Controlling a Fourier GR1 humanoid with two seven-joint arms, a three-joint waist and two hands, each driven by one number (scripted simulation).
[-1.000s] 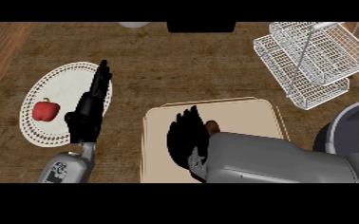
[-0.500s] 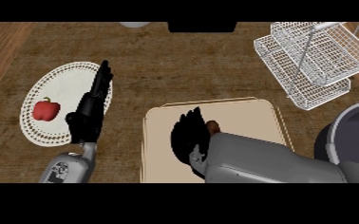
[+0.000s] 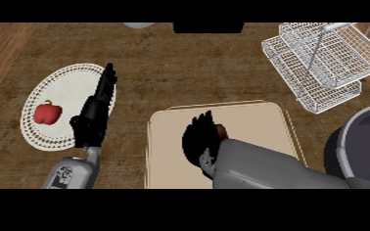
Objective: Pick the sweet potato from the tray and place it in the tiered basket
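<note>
Brown wood-grain counter point(image 3: 180, 68): it fills the head view and carries everything below.
Beige rounded rectangular tray point(image 3: 260, 122): lies at the near centre of the counter, and its near edge runs out of the view.
Reddish-brown sweet potato point(image 3: 221, 129): sits on the tray, left of its middle. Only one small end shows, at the right side of the black right hand point(image 3: 196, 139).
Right hand: it is down on the tray over the sweet potato, with its grey forearm point(image 3: 267, 169) coming in from the lower right. It hides most of the sweet potato. Whether it clasps the potato or only lies over it cannot be told.
Black left hand point(image 3: 94, 112): it is flat and relaxed, its fingers straight and pointing to the far side. It lies over the right rim of the white round plate with a dotted border point(image 3: 65, 83) and holds nothing.
Small red bell pepper point(image 3: 48, 113): sits on the plate's left half, apart from the left hand.
White wire tiered basket point(image 3: 318, 63): stands at the far right of the counter, just beyond the tray's far right corner. Nothing is visible inside it.
Grey round vessel point(image 3: 350, 147): it is cut off by the right edge, just beside the tray.
Black block point(image 3: 208, 27): sits at the far edge, centre.
Pale rounded object point(image 3: 137, 25): sits at the far edge, left of the block, and is mostly cut off.
</note>
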